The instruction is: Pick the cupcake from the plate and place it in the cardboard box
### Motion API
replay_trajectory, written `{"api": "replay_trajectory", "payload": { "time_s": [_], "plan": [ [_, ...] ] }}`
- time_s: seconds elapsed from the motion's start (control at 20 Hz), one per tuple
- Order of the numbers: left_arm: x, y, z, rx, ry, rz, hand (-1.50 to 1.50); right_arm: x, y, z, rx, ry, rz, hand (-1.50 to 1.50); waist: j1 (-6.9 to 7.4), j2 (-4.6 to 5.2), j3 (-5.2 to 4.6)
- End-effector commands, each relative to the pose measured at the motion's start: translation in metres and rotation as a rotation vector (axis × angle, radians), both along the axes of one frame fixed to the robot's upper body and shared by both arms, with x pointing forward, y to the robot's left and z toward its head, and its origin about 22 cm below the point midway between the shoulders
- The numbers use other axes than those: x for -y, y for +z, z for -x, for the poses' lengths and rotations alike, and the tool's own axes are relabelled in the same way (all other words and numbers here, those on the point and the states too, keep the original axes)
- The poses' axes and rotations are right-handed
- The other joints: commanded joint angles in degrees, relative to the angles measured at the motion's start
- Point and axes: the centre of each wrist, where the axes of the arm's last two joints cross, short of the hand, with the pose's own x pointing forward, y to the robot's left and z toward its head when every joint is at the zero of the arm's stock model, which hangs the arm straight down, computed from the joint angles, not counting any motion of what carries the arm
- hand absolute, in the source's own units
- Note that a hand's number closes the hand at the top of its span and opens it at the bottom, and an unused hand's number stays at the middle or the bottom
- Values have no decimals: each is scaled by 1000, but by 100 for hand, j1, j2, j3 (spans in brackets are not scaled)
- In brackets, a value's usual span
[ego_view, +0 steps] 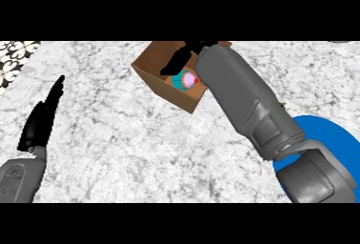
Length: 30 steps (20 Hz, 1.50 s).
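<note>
The brown cardboard box (163, 80) stands at the top centre of the counter. Inside it lies the cupcake (185, 80), teal wrapper and pink frosting, partly hidden by my right forearm. My right hand (184, 53) hovers over the box, its thumb stretched out straight just above the cupcake without curling round it; the other fingers are cut off at the view's top. The blue plate (329, 139) sits at the right edge with nothing showing on it, partly under my right arm. My left hand (41, 119) rests open at the left, fingers straight.
The counter top is grey-white speckled stone. A patterned black-and-white strip (14, 59) runs along the upper left corner. My right forearm (246, 105) crosses diagonally from the lower right to the box.
</note>
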Motion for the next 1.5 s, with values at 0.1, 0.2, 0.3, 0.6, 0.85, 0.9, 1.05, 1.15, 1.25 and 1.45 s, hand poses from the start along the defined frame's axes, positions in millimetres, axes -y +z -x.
{"api": "replay_trajectory", "payload": {
  "time_s": [0.1, 0.2, 0.3, 0.6, 0.85, 0.9, 1.05, 1.15, 1.25, 1.45],
  "plan": [
    [-1, 3, -4, 8, -17, 10, 0, 1, 0, 0, 71, 13, -116, -150, 26, 22, 2],
    [-1, -3, 2, 14, -14, -11, 0, 2, 2, -1, 97, -13, -205, -150, 54, 3, 4],
    [-12, 2, 0, 9, 2, -5, 0, 5, -1, -1, 122, -29, -270, -150, -25, 2, 6],
    [-12, -16, 10, -18, 41, 0, 0, 7, 20, -5, 114, -67, -485, -150, -315, -38, 8],
    [-17, -6, 6, -28, 66, 10, 0, 55, 27, -19, 74, -46, -556, -150, -420, -60, 12],
    [-31, -15, 17, 7, 70, -2, 0, 85, 12, -21, 104, -61, -575, -150, -435, -57, 10],
    [-19, -9, 20, -15, 75, 20, 0, 112, 22, -26, 106, -125, -570, -150, -389, -76, 16],
    [-32, -14, 25, -22, 67, 4, 0, 145, 14, -26, 94, -150, -543, -150, -409, -65, 14],
    [-26, -8, 20, 2, 75, 2, 0, 184, 26, -26, 107, -153, -547, -150, -409, -48, 17],
    [-16, -16, 20, -17, 69, 16, 0, 235, 30, -20, 103, -138, -519, -150, -438, -46, 21]
  ]
}}
